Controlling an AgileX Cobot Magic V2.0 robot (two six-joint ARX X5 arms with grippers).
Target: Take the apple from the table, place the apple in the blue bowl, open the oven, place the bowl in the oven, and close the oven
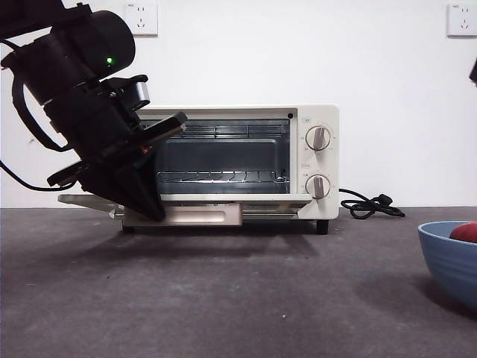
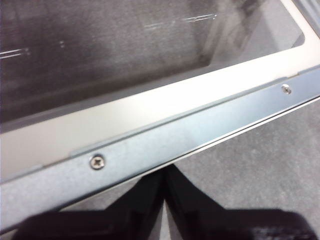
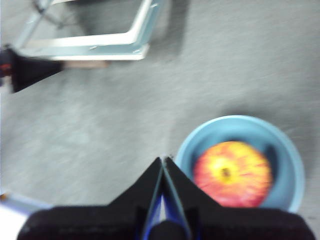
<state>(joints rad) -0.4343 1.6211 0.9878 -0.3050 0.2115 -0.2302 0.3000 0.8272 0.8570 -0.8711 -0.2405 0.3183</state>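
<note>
I saw my left gripper, jaws pressed together and empty, at the near edge of the oven's lowered door. My right gripper, likewise closed and empty, hung above the table just beside the blue bowl holding the red-and-yellow apple, far right.

1. The left arm is a bulky matte-black body with rounded housings; a small green light glows on its upper casing.
2. Black cables loop along its outer side.
3. A grey-silver cylinder sits beside the casing; a small red mark shows lower down.
4. The left gripper has two black wedge-shaped jaws.
5. The right gripper is black too, with blue showing between its tapered jaws.
</note>
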